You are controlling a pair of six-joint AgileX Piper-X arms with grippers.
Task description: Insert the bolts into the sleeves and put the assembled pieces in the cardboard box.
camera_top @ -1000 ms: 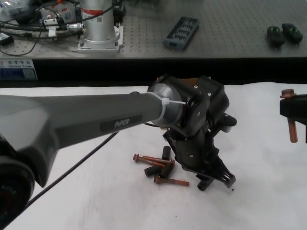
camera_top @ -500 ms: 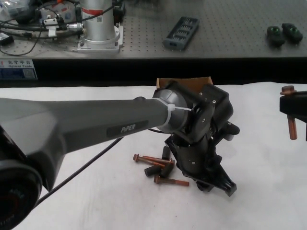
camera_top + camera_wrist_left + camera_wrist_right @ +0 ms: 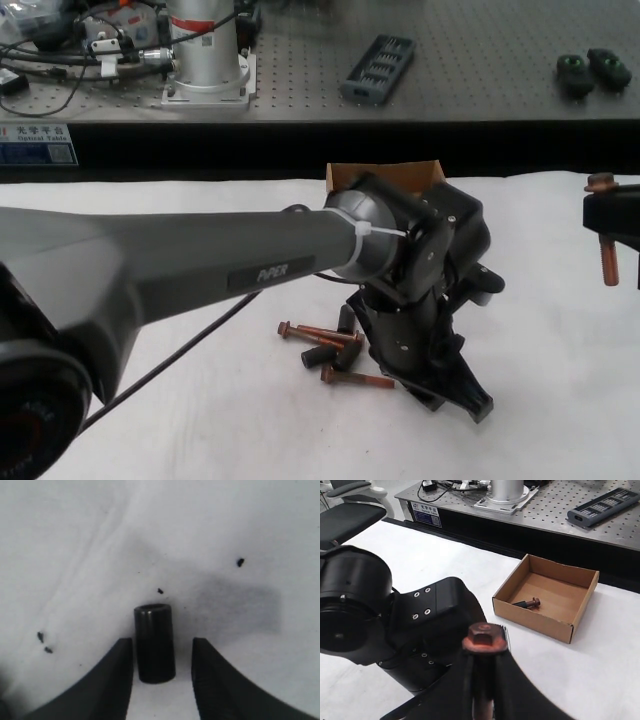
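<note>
L claw (image 3: 162, 645) sits low over the cloth (image 3: 225, 530), jaws partly open, gripping nothing. A black sleeve (image 3: 153, 625) lies between its fingers, one perhaps touching it, lined up for a pinch. R claw (image 3: 484, 665) is closed on a bolt (image 3: 485, 637), head up, shank hanging, prob. for dropping into a sleeve. The cardboard box (image 3: 530, 615) beyond R claw has one assembled piece (image 3: 527, 603) inside.
</note>
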